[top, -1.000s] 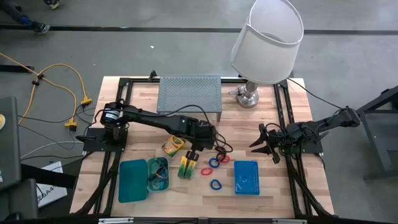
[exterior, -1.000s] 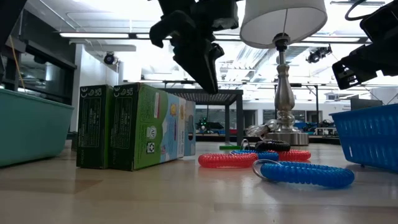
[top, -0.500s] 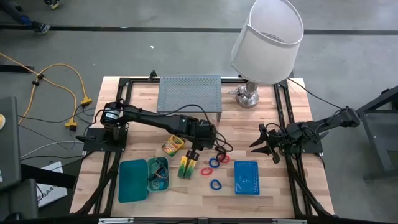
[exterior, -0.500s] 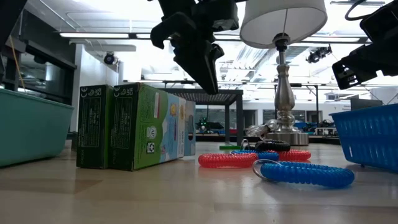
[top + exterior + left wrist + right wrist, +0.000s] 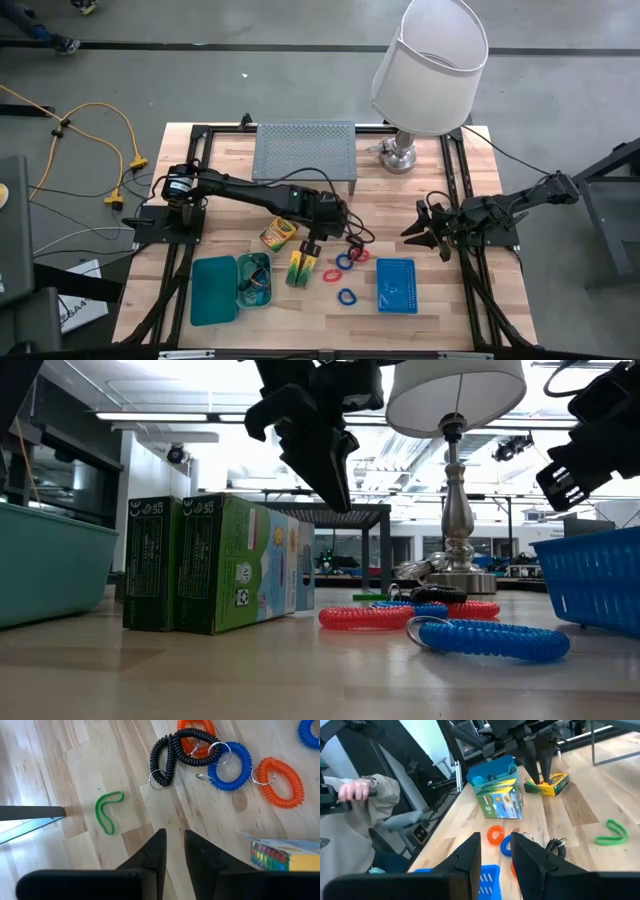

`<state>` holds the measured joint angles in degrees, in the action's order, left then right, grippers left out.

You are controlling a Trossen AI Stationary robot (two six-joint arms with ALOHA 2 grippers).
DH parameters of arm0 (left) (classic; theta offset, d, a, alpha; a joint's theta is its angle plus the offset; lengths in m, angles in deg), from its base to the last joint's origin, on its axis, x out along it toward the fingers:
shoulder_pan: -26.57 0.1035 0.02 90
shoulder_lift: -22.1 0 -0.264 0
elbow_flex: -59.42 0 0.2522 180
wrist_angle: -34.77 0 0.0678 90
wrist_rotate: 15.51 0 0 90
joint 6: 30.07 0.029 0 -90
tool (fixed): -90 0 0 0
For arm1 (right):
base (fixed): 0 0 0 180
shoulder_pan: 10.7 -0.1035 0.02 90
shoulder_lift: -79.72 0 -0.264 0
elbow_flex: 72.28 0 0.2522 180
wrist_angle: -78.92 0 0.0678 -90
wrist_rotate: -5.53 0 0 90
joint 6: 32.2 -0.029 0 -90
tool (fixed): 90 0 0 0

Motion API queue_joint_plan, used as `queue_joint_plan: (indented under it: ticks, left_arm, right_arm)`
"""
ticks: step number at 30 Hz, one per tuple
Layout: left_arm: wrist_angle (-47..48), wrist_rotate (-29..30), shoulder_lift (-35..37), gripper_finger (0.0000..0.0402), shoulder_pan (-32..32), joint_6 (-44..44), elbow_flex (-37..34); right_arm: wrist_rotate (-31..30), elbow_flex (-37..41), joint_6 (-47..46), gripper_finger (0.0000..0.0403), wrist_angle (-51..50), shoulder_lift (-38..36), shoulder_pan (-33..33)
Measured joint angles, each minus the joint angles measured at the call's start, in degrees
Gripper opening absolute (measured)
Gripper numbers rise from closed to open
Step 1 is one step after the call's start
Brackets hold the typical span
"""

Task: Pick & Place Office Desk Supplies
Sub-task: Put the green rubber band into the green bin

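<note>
Here the left gripper (image 5: 312, 247) hung above bare wood beside the yellow-green boxes (image 5: 301, 267), jaws slightly apart and empty, while the right gripper (image 5: 421, 231) waited aside, jaws apart.

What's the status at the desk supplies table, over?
Left gripper empty, jaws narrowly apart, hovering over bare wood beside the green boxes. Right gripper empty, open, waiting at the table's right side. Coil bands lie loose on the table. Nothing in the way.

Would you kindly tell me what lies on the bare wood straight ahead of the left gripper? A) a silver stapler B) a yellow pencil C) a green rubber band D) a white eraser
C: the left wrist view shows a green rubber band lying loose on the wood just beyond the left gripper, beside the black coil loop.
</note>
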<state>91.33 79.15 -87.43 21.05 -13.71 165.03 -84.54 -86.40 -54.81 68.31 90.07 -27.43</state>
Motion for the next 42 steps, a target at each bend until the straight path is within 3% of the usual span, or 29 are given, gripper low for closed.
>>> queue_joint_plan:
  ticks: [2,7,10,14,21,27,32,42]
  left_arm:
    - [0.0,0.0,0.0,0.0062,0.0,-0.5,0.0]
    - [-0.1,-0.2,0.0,0.0062,0.0,-1.3,0.0]
    - [-0.2,-2.0,0.4,0.0062,0.1,-1.2,0.0]
    - [-0.7,-8.8,2.9,0.0062,1.0,-1.2,0.0]
    - [-0.7,-10.8,5.5,0.0062,3.2,-2.1,-0.5]
    - [-4.0,-22.5,8.0,0.0062,4.8,-3.6,-3.7]
    - [-5.9,-21.7,12.6,0.0062,5.6,-6.0,-7.3]
    - [-11.2,-13.5,22.4,0.0062,4.1,-11.0,-19.0]
  right_arm:
    - [-1.7,0.0,0.2,0.0094,0.8,0.0,0.0]
    - [-14.3,0.0,-4.2,0.0094,2.3,0.3,0.0]
    - [-15.4,0.0,-2.4,0.0094,4.2,1.9,0.0]
    - [-16.5,0.0,0.6,0.0094,12.0,6.0,0.0]
    - [-20.0,-4.3,6.7,0.0094,17.3,17.3,0.0]
    - [-21.1,-12.4,12.8,0.0094,17.5,31.1,0.1]
    - [-21.0,-17.9,15.2,0.0094,17.3,43.5,2.1]
    - [-20.7,-24.8,15.3,0.0094,20.4,63.7,7.8]
